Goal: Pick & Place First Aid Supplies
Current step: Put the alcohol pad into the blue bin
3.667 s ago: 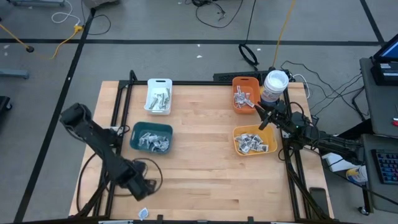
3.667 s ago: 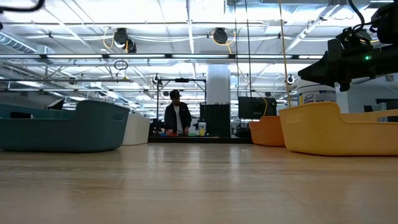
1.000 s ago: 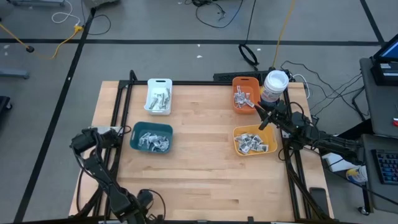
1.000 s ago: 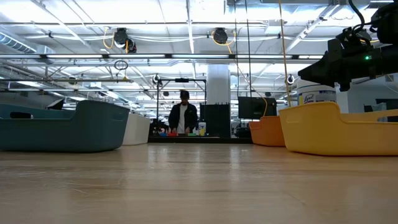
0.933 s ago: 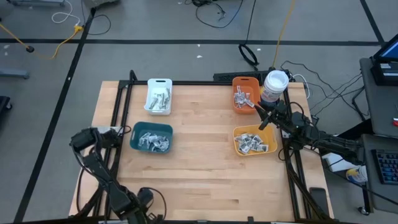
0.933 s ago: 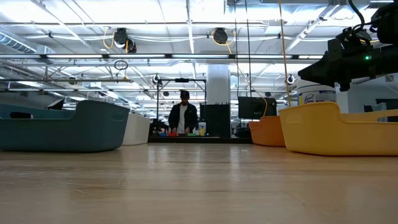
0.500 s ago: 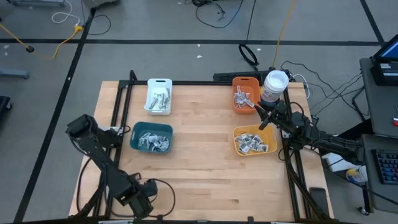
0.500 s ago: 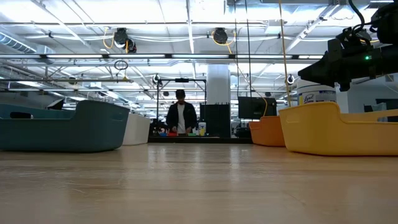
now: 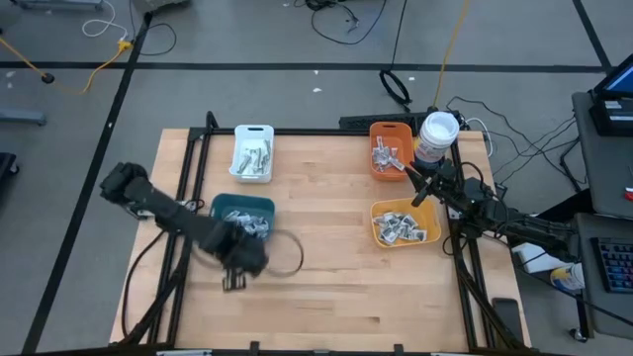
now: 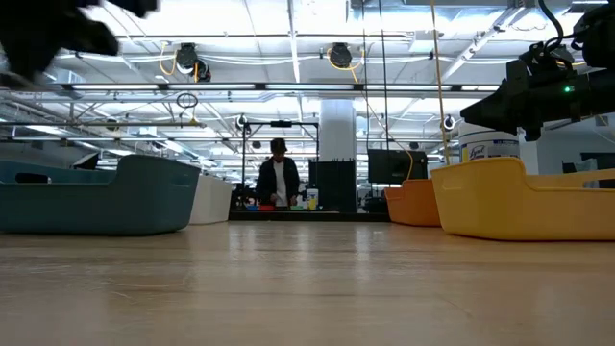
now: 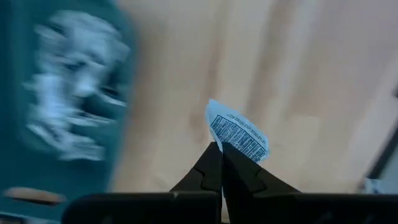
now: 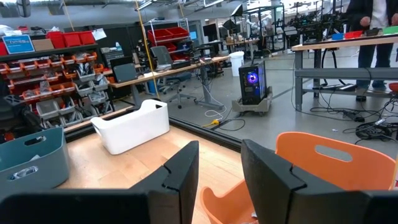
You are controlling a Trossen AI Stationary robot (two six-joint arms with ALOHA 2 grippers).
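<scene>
Left wrist view: left pincer (image 11: 222,149) pinches packet (image 11: 239,131) beside teal bin (image 11: 62,99) rim.

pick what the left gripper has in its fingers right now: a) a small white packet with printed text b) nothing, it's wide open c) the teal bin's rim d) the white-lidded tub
a: in the left wrist view the left gripper is pinched shut on a small white packet with dark print, above the bare wooden table beside the teal bin.
</scene>
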